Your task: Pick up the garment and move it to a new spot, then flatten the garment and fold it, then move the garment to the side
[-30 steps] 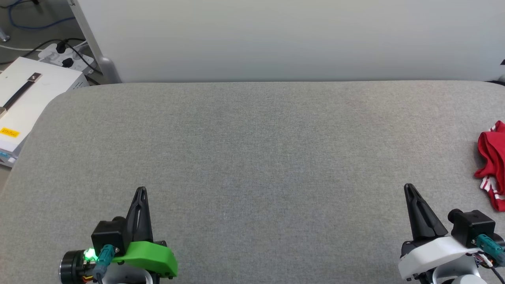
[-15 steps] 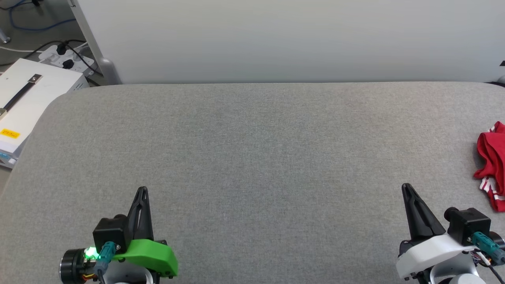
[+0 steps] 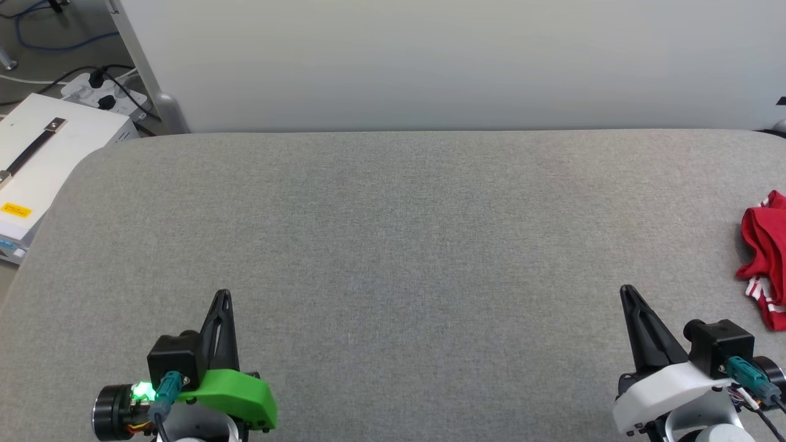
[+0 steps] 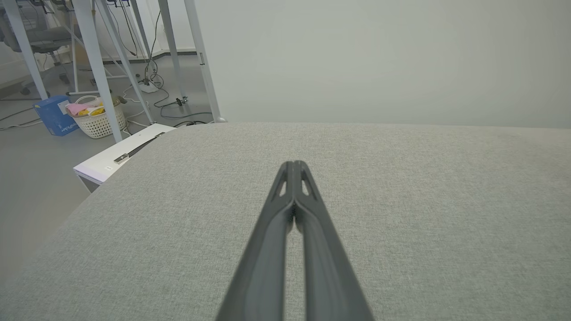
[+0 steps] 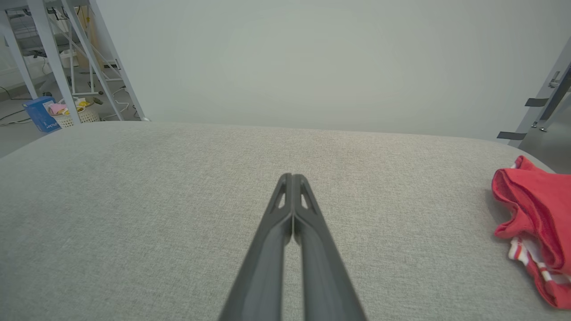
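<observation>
Garment bunched, apart, to the right of right hand | right hand, left hand: closed tight, empty

A wide grey fabric-covered table is seen stretching across the head view, backed by a plain pale panel. Off its far left corner, a white case is set on the floor, crossed by a black strap and marked with a yellow label. Just behind it, a white power strip is loaded with black plugs. In the left wrist view, a white basket and a blue box are spotted among slanted metal legs.
</observation>
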### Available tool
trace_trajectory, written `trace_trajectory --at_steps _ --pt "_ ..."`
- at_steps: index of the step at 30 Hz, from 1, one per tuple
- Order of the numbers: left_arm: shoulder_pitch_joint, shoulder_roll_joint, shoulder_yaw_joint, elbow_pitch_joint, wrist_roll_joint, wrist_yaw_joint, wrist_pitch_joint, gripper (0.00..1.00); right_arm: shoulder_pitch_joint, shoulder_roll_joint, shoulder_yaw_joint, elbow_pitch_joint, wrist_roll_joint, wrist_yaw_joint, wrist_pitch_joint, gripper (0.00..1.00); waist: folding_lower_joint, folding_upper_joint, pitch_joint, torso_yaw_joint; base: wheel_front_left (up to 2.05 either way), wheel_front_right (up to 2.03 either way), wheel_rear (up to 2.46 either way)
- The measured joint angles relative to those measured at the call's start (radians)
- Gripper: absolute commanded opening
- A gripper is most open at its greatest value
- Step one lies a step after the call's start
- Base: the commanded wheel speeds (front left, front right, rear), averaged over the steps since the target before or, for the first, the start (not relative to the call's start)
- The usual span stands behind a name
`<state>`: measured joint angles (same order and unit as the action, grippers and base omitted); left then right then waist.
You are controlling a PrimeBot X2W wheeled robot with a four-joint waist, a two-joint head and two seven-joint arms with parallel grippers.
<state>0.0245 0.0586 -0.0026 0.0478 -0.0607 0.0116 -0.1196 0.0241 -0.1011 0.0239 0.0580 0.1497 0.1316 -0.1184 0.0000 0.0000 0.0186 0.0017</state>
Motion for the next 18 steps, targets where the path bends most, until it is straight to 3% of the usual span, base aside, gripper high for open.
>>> trace_trajectory --at_steps 18 --pt "-0.001 -0.001 0.000 -0.015 0.018 -0.003 0.042 0.00 -0.004 0.017 -0.009 -0.017 -0.052 0.000 0.041 0.00 0.0000 0.0000 -0.007 -0.001 0.00 0.00 0.00"
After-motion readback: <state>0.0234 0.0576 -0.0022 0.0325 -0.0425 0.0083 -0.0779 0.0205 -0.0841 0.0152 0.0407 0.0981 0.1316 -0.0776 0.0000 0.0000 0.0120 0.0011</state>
